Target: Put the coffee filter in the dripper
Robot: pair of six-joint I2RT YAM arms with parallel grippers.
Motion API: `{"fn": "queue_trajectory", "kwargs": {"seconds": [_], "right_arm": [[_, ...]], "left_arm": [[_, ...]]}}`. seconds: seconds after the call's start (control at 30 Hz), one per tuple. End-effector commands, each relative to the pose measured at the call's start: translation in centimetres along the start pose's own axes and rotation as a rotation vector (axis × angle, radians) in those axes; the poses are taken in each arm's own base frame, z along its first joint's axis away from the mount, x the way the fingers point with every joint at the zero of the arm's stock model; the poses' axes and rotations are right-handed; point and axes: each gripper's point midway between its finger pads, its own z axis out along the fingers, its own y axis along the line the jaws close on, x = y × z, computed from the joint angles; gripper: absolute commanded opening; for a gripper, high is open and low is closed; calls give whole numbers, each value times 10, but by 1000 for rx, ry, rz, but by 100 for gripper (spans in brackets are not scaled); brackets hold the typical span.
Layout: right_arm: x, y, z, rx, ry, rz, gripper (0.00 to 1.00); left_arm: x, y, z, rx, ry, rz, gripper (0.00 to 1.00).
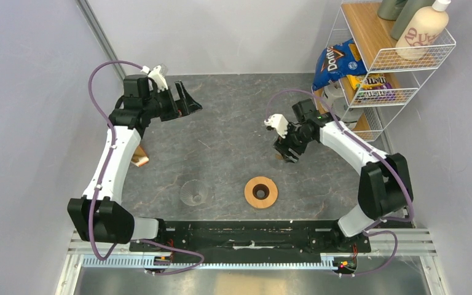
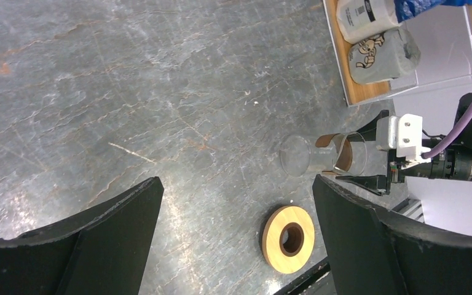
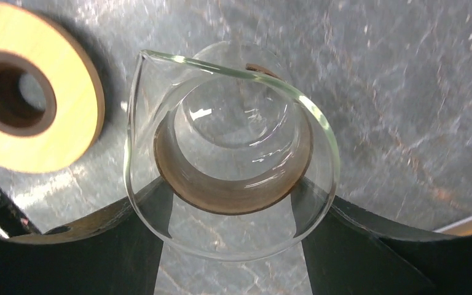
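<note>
The dripper is in two parts on the table. Its clear ribbed glass cone (image 1: 195, 192) sits near the front left. Its wooden ring (image 1: 250, 192) with a centre hole lies apart to the right, and also shows in the left wrist view (image 2: 273, 244) and the right wrist view (image 3: 74, 98). My right gripper (image 1: 289, 152) (image 3: 230, 206) is shut on a small glass cup (image 3: 230, 141) (image 2: 338, 157) with a brown band. My left gripper (image 1: 187, 106) (image 2: 236, 184) is open and empty at the back left. A tan scrap (image 1: 139, 160) lies by the left forearm, and I cannot tell whether it is the coffee filter.
A white wire shelf (image 1: 405, 67) stands at the back right with a blue chip bag (image 1: 335, 61), a yellow candy box (image 1: 372, 83) and a bottle (image 1: 424, 31). Grey walls close the table on the left, back and right.
</note>
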Motion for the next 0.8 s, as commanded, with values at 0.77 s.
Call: {"fn": "queue_trajectory", "kwargs": {"seconds": [0.77], "right_arm": [[-142, 7, 77, 12, -153, 12, 79]], "left_arm": [[-9, 34, -23, -91, -50, -76, 100]]}}
